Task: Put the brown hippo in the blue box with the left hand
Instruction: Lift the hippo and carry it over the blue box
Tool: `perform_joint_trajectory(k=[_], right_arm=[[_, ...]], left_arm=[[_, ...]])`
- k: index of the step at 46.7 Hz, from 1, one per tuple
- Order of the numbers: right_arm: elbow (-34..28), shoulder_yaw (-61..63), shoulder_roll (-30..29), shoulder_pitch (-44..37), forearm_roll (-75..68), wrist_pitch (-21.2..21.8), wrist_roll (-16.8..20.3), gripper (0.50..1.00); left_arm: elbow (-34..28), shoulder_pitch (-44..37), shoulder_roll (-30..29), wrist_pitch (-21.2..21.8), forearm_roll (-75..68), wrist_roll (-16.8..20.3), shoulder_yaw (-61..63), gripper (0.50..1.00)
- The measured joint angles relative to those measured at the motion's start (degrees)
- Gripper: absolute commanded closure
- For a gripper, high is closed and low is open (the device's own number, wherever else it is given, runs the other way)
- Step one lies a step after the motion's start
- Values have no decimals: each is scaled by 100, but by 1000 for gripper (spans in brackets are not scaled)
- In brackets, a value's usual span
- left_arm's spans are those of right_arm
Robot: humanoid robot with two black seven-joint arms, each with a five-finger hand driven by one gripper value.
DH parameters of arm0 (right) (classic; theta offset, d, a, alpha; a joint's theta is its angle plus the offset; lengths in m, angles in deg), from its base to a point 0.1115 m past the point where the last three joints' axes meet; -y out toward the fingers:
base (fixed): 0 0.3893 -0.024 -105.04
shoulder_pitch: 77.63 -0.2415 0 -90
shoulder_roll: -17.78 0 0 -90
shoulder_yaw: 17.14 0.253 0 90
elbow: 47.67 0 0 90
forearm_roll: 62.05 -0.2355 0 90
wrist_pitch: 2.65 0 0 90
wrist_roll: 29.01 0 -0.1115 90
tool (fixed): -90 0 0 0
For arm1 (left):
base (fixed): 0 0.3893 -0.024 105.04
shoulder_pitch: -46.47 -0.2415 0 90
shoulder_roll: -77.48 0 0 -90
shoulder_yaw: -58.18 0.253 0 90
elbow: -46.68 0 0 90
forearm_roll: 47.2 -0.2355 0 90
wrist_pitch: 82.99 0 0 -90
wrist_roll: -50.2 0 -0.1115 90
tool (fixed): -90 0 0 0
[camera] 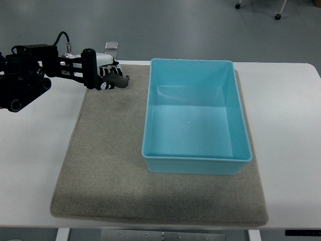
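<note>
You will find the brown hippo in plain sight, though nothing brown lies on the mat, on the table or inside the blue box (195,120). It is held in the left hand (108,75), sticking out past the fingers.

The blue box sits on the right half of the grey mat (105,165), open side up, and its floor is bare. So the placing itself is not done.

The left hand hovers at the far left corner of the mat, well apart from the box, its arm coming in from the left edge. Its dark fingers (119,80) are closed on the hippo at the tip, with white parts showing among them. That they are clamped on something and not merely drawn in, you can tell from this angle.

Just beyond the hand, at the table's (35,165) far edge, stands a small clear object (111,46); what it is cannot be made out.

Your right hand does not show.

Judging by this, the placing is left: the hippo is in the grip, but it has yet to be carried right, over the near wall of the box, and released inside.
</note>
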Motion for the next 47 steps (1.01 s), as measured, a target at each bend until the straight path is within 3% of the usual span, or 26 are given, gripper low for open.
perform_joint_trajectory(k=[7, 21, 47], right_arm=[[0, 0, 0, 1, 0, 0, -2, 564], [0, 0, 0, 1, 0, 0, 0, 564], [0, 0, 0, -1, 0, 0, 4, 564]], left_arm=[[280, 156, -207, -84, 0, 0, 0, 1000], [441, 784, -391, -769, 114, 8, -71, 1000], [1594, 1189, 115, -757, 105, 1, -129, 1000]])
